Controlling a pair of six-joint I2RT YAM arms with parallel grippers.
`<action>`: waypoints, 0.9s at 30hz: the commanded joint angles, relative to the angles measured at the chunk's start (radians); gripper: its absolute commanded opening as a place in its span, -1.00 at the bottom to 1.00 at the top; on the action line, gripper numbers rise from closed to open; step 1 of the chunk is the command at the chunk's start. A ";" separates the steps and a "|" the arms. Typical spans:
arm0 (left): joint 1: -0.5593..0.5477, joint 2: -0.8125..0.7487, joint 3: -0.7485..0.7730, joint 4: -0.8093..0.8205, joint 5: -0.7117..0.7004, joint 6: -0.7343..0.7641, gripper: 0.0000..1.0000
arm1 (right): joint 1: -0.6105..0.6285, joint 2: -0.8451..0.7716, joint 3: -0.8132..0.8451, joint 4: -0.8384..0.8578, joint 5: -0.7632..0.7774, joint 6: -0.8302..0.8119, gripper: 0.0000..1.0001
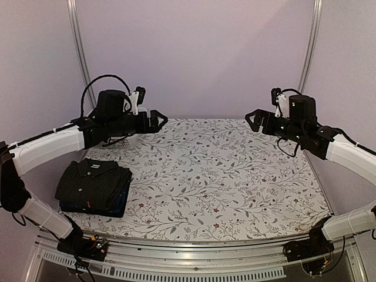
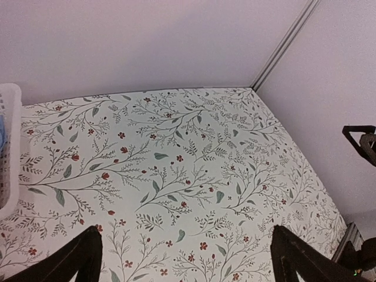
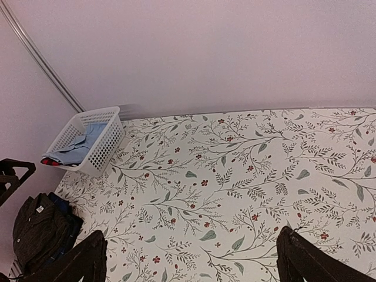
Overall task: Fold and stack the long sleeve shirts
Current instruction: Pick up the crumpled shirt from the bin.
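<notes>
Found two shirts folded and stacked at lower left of the top view: black pinstriped shirt (image 1: 94, 181) lying on dark navy shirt (image 1: 120, 202), both on the table (image 1: 235, 176). Noted light blue shirt (image 3: 79, 145) bunched in the white basket (image 3: 108, 147), upper left of the right wrist view; not yet folded. Judged about two thirds done. Observed left pincer (image 1: 160, 121) and right pincer (image 1: 251, 122) raised, spread wide, holding nothing.

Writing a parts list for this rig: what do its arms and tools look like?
The left arm and right arm have white link shells, black joints and looping black cables. The left tool and right tool are black, with two tapered fingers.
</notes>
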 commanded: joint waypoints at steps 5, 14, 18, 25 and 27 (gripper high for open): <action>0.014 -0.021 -0.020 0.023 -0.011 -0.003 0.99 | 0.004 -0.022 -0.015 0.014 0.025 -0.014 0.98; 0.018 -0.020 -0.014 -0.078 -0.125 -0.044 0.99 | 0.003 -0.003 -0.013 0.002 0.008 -0.024 0.98; 0.087 0.001 0.004 -0.199 -0.190 -0.130 0.99 | 0.003 0.012 -0.011 0.001 -0.011 -0.032 0.98; 0.279 0.157 0.114 -0.340 -0.226 -0.172 0.99 | 0.004 0.044 0.003 -0.003 -0.055 -0.046 0.98; 0.324 0.202 0.156 -0.359 -0.256 -0.178 0.99 | 0.003 0.045 0.002 -0.007 -0.059 -0.047 0.98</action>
